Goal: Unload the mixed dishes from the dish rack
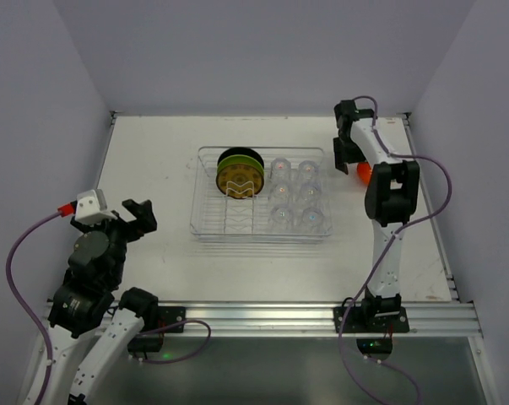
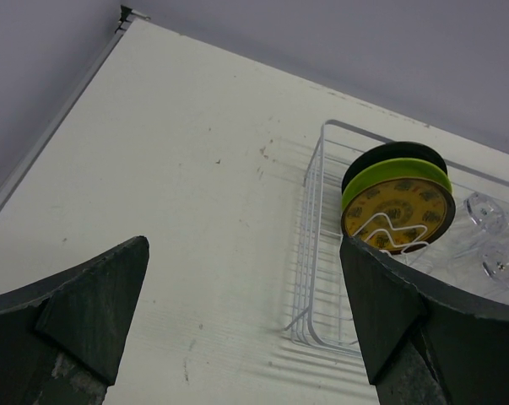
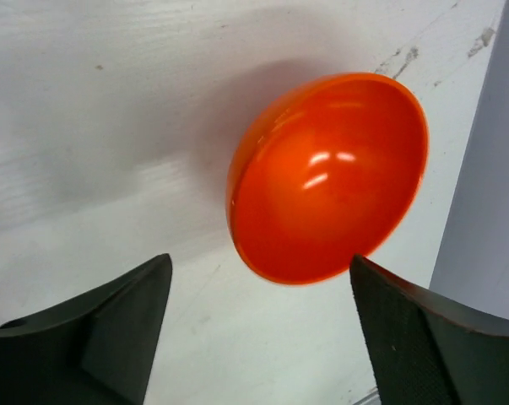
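The clear dish rack [image 1: 200, 229] lies mid-table. In its left slots stand a lime-green plate [image 1: 240, 159] and a patterned amber-yellow plate [image 1: 240, 180], both upright. Several small clear cups [image 1: 295, 194] fill its right half. The small orange bowl [image 3: 326, 177] rests on the table right of the rack, also seen from above [image 1: 365, 174]. My right gripper [image 3: 261, 260] hangs over the bowl, open, its fingers apart from it. My left gripper [image 2: 241, 245] is open and holds nothing, near the table's left front, facing the rack [image 2: 309, 253] and the plates [image 2: 397, 211].
The table's right edge and the side wall [image 3: 490, 211] run close beside the orange bowl. The back left corner of the table [image 2: 123, 17] shows in the left wrist view. Both arm bases sit on the rail [image 1: 262, 319] at the near edge.
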